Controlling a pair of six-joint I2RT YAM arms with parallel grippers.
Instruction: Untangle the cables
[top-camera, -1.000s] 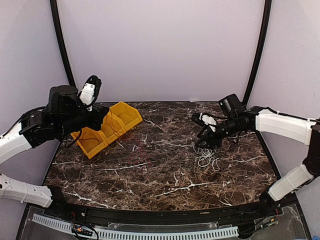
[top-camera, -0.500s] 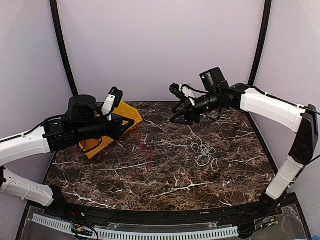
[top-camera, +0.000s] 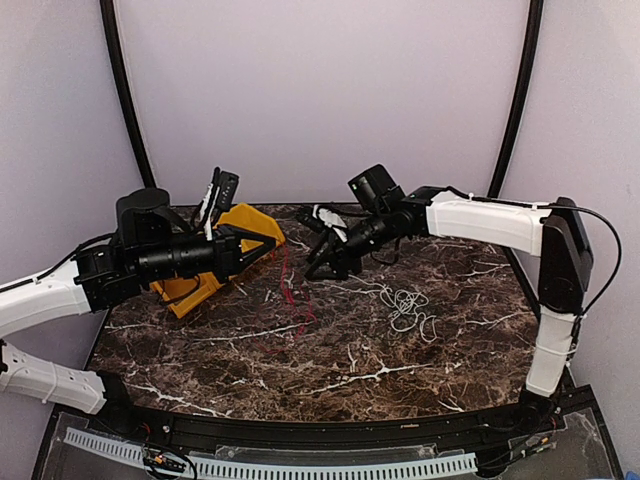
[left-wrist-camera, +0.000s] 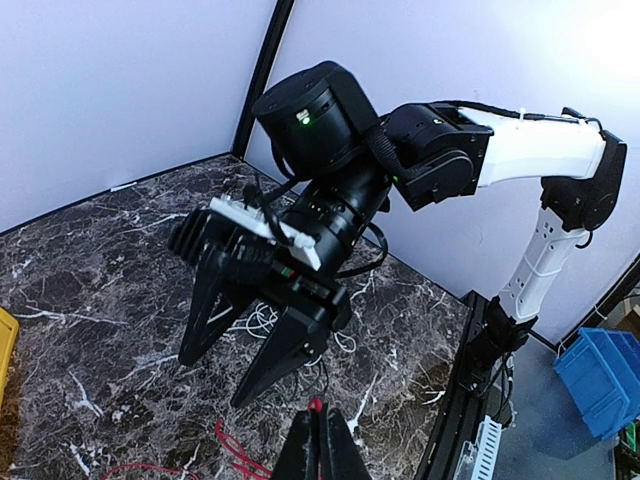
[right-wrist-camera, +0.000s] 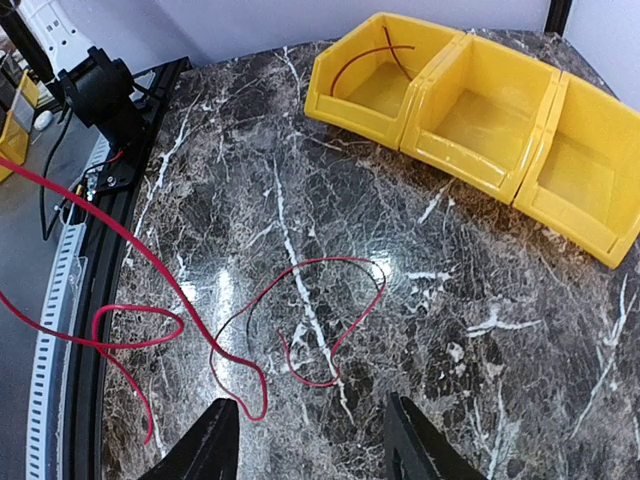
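Swinging away from the white cable (top-camera: 405, 305), the right gripper (top-camera: 316, 266) is seen open, empty; the red cable (top-camera: 297, 300) is pinched, lifted apart, by the left gripper (left-wrist-camera: 320, 418).

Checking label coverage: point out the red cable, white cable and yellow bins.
red cable (right-wrist-camera: 335, 260), right wrist view, top of the large loop.
white cable (top-camera: 408, 305), top external view, middle of the loose tangle.
yellow bins (right-wrist-camera: 480, 170), right wrist view, near wall of the middle bin.

No legible text, labels or numbers anywhere.
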